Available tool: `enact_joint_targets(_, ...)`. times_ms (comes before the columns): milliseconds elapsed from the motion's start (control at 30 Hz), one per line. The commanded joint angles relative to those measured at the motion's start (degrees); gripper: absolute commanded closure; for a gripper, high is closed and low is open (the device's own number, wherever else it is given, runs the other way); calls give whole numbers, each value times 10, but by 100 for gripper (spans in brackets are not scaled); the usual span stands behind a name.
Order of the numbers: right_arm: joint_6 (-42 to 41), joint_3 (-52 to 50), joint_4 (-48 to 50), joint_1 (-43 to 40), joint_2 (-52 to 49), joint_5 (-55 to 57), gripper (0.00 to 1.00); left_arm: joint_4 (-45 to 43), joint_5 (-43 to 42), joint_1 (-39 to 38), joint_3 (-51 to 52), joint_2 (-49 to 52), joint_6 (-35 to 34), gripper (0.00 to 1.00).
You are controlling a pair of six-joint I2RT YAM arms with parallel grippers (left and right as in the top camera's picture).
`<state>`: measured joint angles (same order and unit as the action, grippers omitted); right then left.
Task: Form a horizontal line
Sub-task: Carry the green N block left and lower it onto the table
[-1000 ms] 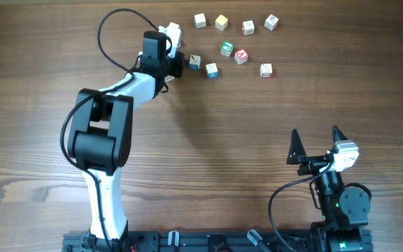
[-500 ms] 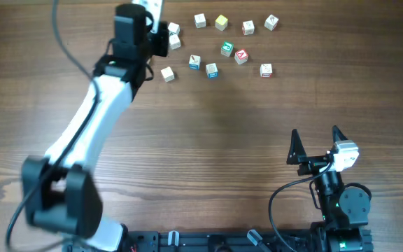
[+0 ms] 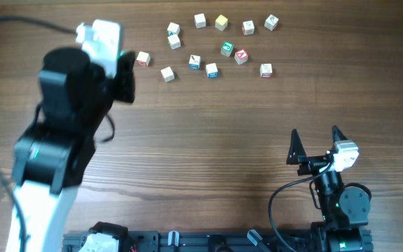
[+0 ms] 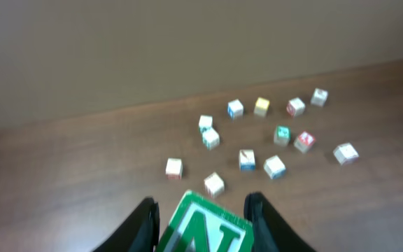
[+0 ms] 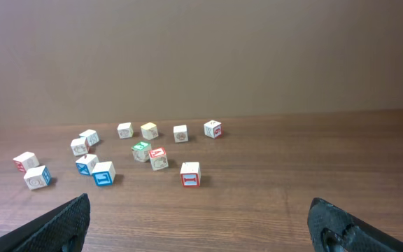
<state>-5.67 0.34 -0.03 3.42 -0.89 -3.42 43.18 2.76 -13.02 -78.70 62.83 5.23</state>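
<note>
Pinching a green N cube (image 4: 205, 227) between its fingers, the left gripper (image 4: 201, 203) hangs high above the worktop (image 3: 208, 154) toward the far left corner. Loose letter cubes (image 3: 212, 70) lie scattered along the far edge, seemingly in no row, though blur softens them. Near the near right corner the right gripper (image 3: 318, 140) rests spread wide

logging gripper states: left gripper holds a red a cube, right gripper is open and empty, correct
Not quite: the left gripper holds a green N cube, not a red A, per the left wrist view. The right gripper is open and empty.
</note>
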Motion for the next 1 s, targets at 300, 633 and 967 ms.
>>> enact_joint_targets(300,10,0,2,-3,3,-7,0,144,8,2,15,-25,-134,80)
enact_joint_targets(633,10,0,2,-3,3,-7,0,108,174,2,123,122,-285,79)
enact_joint_targets(967,10,0,2,-3,3,-7,0,-2,175,2,195,262,-316,78)
